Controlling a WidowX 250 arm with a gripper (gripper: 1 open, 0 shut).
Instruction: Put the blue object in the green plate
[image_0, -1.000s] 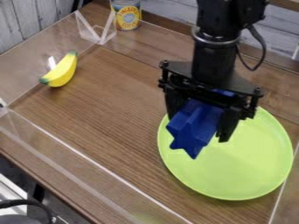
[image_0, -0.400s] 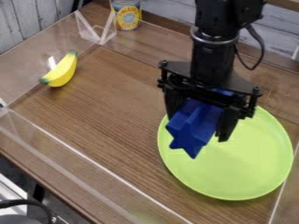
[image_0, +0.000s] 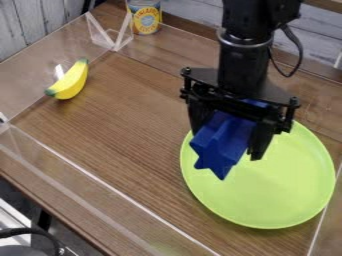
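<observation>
We saw the black claw (image_0: 235, 132) clenched on the blue object (image_0: 222, 145), a solid star-shaped block pinched between its fingers and hanging down from them. The block's lower end hung over the left part of the green plate (image_0: 287, 185), and from this angle we could not tell whether its tip touched the plate's surface. The dark arm (image_0: 254, 40) stood upright above the claw, rising out of the top of the view. The round plate lay flat on the wooden table (image_0: 114, 120), near its right edge. Well apart from it, at the far left of the table, a yellow banana (image_0: 68, 80) rested beside a clear plastic wall (image_0: 40, 55) that ran along the table's border. At the back, a yellow can (image_0: 144, 16) with a printed label stood upright near a clear triangular stand (image_0: 111, 33).
</observation>
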